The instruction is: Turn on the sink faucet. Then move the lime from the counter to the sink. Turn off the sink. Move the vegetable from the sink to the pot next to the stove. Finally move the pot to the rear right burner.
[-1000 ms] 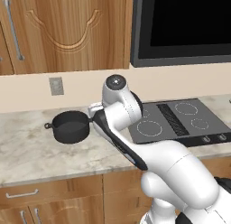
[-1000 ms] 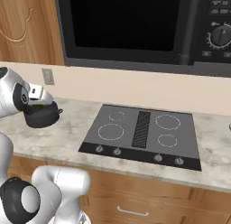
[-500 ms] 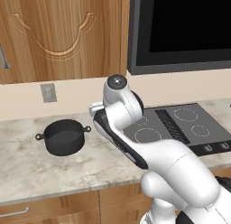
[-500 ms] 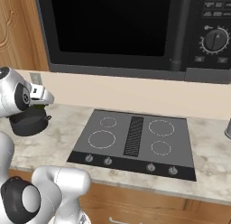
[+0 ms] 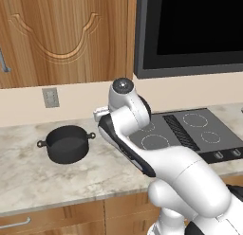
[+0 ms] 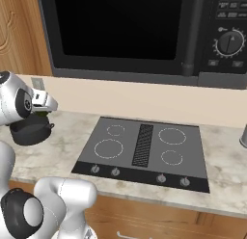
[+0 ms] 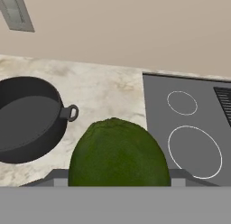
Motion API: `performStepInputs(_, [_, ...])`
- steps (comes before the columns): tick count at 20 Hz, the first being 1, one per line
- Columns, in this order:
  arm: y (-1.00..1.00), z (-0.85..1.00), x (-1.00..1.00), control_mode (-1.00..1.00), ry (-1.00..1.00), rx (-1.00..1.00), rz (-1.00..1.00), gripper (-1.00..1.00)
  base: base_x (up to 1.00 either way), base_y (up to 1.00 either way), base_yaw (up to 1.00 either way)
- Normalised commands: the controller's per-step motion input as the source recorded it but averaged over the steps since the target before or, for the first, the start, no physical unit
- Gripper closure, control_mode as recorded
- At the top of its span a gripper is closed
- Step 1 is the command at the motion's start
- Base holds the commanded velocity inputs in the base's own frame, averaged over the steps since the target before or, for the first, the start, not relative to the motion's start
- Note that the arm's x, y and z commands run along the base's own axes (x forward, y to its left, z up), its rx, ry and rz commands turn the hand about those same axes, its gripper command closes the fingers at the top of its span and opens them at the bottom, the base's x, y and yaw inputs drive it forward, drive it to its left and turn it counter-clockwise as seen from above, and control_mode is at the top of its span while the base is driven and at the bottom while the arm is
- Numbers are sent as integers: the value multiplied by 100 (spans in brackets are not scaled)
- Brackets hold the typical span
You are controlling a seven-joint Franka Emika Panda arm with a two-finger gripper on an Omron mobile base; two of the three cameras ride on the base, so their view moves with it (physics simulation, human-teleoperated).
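Wall: plain beige backsplash [image 5: 76,99] running below the upper cabinet.
Upper cabinet: wooden door [image 5: 61,35] with a carved curved groove, left of the microwave.
Microwave: black, built-in [image 6: 144,31], dial [image 6: 230,42] at its right side.
Outlet: grey wall plate [image 5: 50,97] on the backsplash below the cabinet door.
Lower cabinets: wooden drawer fronts [image 5: 52,220] with a metal handle [image 5: 14,223].

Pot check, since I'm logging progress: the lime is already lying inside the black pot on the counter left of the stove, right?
Not quite. The pot is empty; the hand view shows its bare inside. The lime is at the claw, above the counter between pot and stove. The rest holds: the black pot does sit on the counter left of the stove.
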Motion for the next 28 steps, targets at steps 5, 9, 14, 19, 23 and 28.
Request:
performStepInputs(5, [0, 0, 0, 100, 0, 0, 0, 100, 5, 0, 0])
performStepInputs(9, [0, 0, 0, -100, 1, 0, 0, 100, 0, 0, 0])
performStepInputs(14, [42, -12, 0, -100, 1, -3, 0, 100, 0, 0, 0])
performStepInputs(19, [89, -31, 8, -100, 4, -12, -2, 100, 0, 0, 0])
performStepInputs(23, [67, -34, 25, -100, 12, -8, -12, 100, 0, 0, 0])
performStepInputs(28, [42, -15, 38, -100, 2, -2, -8, 100, 0, 0, 0])
